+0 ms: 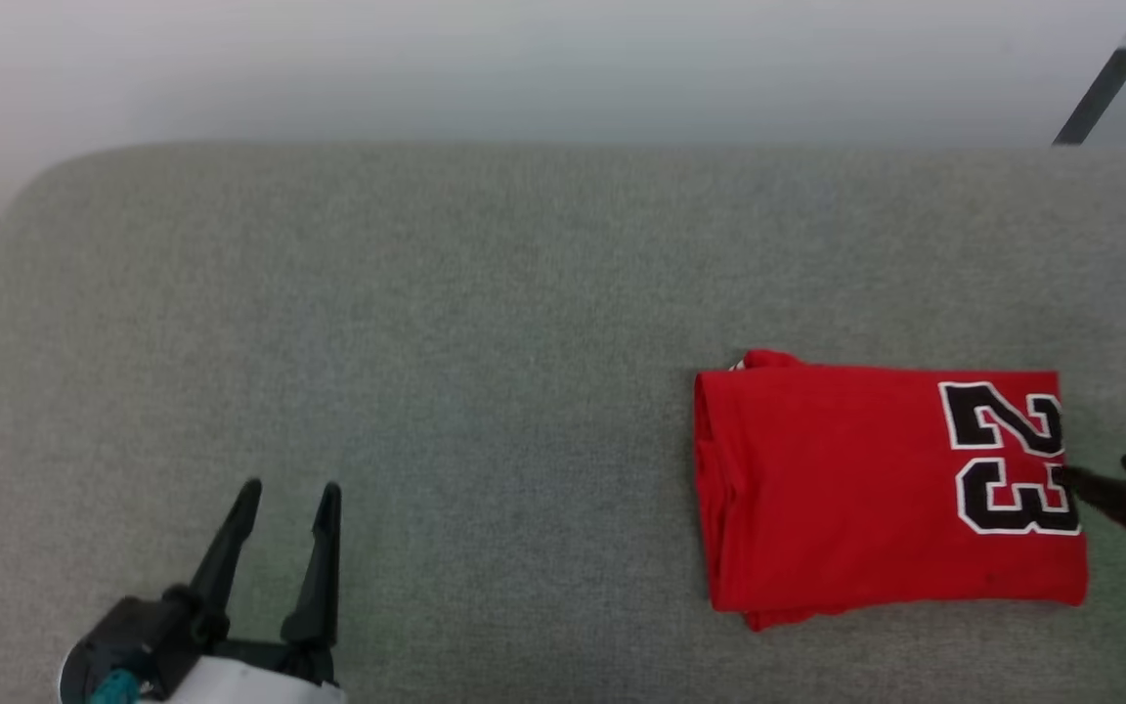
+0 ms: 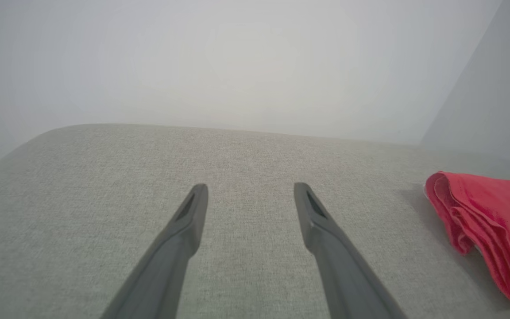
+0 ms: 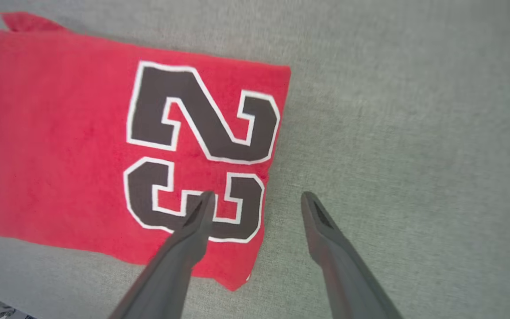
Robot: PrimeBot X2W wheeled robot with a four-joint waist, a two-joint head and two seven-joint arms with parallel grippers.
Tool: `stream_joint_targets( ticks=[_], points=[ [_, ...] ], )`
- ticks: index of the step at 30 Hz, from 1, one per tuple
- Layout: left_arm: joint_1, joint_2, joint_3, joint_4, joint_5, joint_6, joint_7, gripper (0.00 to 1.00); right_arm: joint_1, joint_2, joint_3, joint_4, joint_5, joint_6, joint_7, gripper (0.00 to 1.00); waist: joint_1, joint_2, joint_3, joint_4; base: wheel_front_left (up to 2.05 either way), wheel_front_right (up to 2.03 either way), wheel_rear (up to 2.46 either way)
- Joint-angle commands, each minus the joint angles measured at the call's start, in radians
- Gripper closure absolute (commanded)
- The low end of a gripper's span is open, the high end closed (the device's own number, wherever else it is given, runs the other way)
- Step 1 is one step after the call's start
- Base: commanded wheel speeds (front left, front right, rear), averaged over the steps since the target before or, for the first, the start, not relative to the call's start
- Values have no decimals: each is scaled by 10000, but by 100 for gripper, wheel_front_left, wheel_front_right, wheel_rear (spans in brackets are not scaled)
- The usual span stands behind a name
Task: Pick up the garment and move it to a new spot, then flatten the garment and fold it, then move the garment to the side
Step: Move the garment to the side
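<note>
The folded red "23" jersey (image 1: 846, 489) lies on the grey fabric surface (image 1: 426, 293), the left gripper (image 1: 291, 487) wide and empty well apart, the right gripper (image 3: 258, 195) wide open above its edge, not touching.

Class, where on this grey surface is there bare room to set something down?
Free: the wide stretch between the left gripper and the folded garment, and the far strip behind the garment. Crowded: the right end, where the right gripper hovers above the garment's edge.
</note>
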Motion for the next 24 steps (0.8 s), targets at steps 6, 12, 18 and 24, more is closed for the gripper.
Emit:
stream_joint_targets(
  ticks=[6,12,18,24],
  points=[
    [-709,-184,-24,14,197,-157,-38,0,-95,456,186,760,-231,-8,11,0,0,0,1253,384,0,0,0],
    [-985,-269,24,114,270,-199,-38,0,-26,761,573,1096,-219,-8,-177,64,0,0,1484,354,0,0,0],
    [-1143,-305,-89,243,359,-240,-40,0,-73,845,577,1176,52,-11,-881,100,0,0,1427,116,0,0,0],
    [-1284,-262,-198,58,399,-228,-26,0,7,884,2,1211,521,-14,-1956,100,0,0,1351,-484,0,0,0]
  ],
)
